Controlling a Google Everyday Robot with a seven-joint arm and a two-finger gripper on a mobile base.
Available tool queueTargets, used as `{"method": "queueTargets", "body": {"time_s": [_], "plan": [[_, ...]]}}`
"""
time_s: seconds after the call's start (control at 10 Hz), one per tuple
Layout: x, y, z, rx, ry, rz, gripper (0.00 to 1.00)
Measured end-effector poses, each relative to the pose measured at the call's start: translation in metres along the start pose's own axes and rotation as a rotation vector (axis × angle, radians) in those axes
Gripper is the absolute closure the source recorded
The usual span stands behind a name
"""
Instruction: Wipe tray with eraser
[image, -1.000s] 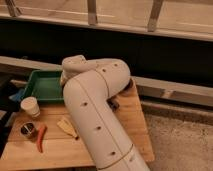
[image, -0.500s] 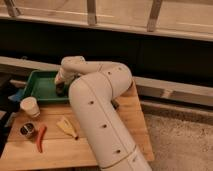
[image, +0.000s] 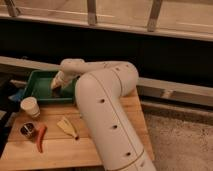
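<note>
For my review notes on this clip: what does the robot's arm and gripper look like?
The arm is thick, rounded and off-white, built of smooth tubular segments with bulbous joints. Small dark round holes dot its shell. No cables or markings show. It narrows toward the gripper, a small dark end piece over the green tray.

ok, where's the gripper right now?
Camera view: the gripper, shut, is above the shallow green plastic tray at the wooden table's far left.

Green tray (image: 37, 89) holds dark eraser (image: 56, 89) under hand (image: 56, 84).
</note>
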Motion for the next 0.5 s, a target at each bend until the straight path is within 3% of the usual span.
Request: {"method": "queueTargets", "body": {"time_s": [0.2,0.4,0.5], "plan": [[-0.016,-0.015,-0.006,-0.007,-0.03,0.022,1.0],[-0.043,-0.021,-0.005,-0.054,-0.07,0.023,1.0],[-0.055,-0.012,0.0,-0.091,-0.082,0.014,1.0]]}}
